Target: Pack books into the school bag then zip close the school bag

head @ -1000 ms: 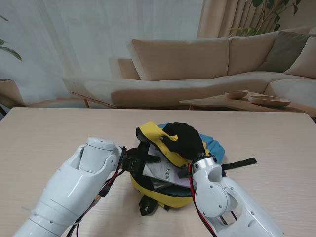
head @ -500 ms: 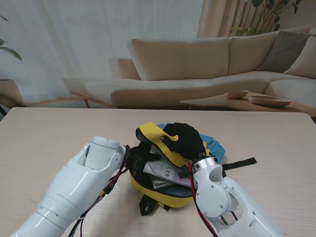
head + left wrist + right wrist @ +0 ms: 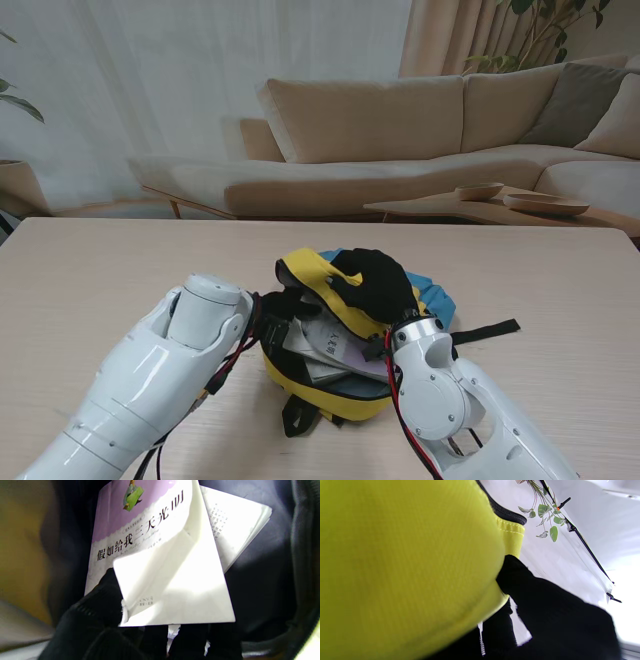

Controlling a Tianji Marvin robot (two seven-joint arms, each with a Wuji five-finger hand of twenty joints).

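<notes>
So we've got the bench with the yellow school bag sitting mid-bench, mouth open toward us. Our right robot hand is clamped on the bag's yellow flap, holding it up on the far side. The book, purple cover, sits inside the dark lining, and our left robot hand has its fingers opening at the near edge.

book cover, title "假如给我三天光明"
</notes>
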